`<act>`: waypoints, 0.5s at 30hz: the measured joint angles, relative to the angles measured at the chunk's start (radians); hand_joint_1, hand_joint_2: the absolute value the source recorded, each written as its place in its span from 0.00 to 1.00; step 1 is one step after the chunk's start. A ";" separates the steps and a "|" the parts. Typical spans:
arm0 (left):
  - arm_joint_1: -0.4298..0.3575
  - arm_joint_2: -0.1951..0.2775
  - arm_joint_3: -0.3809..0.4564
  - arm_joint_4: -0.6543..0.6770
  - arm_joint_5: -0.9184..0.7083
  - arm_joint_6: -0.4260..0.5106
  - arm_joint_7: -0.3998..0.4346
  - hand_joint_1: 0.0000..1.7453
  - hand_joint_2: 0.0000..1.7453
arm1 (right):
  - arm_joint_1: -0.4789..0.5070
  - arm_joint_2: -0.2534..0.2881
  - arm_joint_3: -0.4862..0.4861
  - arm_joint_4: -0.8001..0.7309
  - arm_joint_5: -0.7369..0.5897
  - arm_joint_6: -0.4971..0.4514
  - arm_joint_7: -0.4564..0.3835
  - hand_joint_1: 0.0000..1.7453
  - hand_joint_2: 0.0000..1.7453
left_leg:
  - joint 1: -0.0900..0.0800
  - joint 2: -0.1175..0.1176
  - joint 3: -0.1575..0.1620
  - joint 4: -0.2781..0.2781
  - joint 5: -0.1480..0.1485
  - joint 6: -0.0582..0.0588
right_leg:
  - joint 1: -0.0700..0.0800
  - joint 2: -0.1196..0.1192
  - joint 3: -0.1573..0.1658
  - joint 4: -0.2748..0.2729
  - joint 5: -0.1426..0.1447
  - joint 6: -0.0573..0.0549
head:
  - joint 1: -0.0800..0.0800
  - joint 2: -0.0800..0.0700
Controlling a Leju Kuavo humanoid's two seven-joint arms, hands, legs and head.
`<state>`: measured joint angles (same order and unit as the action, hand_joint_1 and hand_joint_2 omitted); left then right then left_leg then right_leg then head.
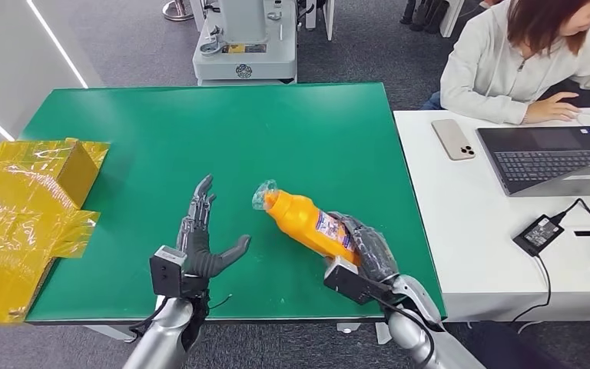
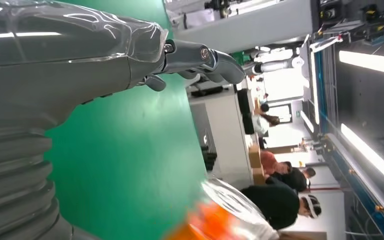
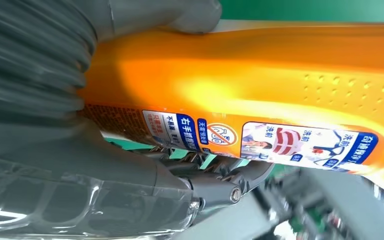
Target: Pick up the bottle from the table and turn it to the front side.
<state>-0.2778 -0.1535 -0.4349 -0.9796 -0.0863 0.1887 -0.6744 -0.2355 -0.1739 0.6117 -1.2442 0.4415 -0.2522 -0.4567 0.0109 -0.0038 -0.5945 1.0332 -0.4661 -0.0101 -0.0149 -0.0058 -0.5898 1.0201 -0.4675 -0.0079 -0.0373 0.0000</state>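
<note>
The right robot hand (image 1: 370,254) wraps the base of the slick orange plastic bottle (image 1: 307,223); probably light and slippery; left robot hand (image 1: 200,247) hovers spread, holding nothing.

orange bottle (image 3: 260,85) label: chinese print, "洗前" legible, crossed-circle warning sign; rest too blurred.

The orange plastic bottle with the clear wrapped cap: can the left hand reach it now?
Probably yes. The left hand is open above the green table beside the orange plastic bottle, with bare mat between them. The right hand already grips its lower end.
</note>
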 joint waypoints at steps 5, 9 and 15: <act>0.001 0.001 0.025 -0.001 -0.024 -0.004 0.003 0.00 1.00 | 0.121 0.006 -0.111 -0.141 0.020 -0.034 -0.040 1.00 1.00 | 0.000 0.000 0.000 0.000 0.000 0.000 | 0.000 0.000 0.000 0.000 0.000 0.000 | 0.000 0.000; 0.000 -0.004 0.032 0.002 -0.006 -0.095 0.036 0.00 1.00 | 0.179 0.022 -0.149 -0.199 0.059 -0.071 -0.069 1.00 1.00 | 0.000 0.000 0.000 0.000 0.000 0.000 | 0.000 0.000 0.000 0.000 0.000 0.000 | 0.000 0.000; -0.042 -0.050 0.032 0.042 0.117 -0.327 0.111 0.00 1.00 | 0.195 0.068 -0.164 -0.242 0.043 -0.112 -0.108 1.00 1.00 | 0.000 0.001 0.000 0.000 0.000 0.000 | 0.000 0.001 -0.001 0.000 0.000 0.000 | 0.000 0.000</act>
<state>-0.3202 -0.2035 -0.4030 -0.9372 0.0306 -0.1385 -0.5637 -0.0402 -0.1058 0.4474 -1.4863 0.4850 -0.3640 -0.5645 0.0108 -0.0027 -0.5946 1.0336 -0.4659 -0.0100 -0.0151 -0.0049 -0.5904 1.0200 -0.4671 -0.0079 -0.0374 0.0000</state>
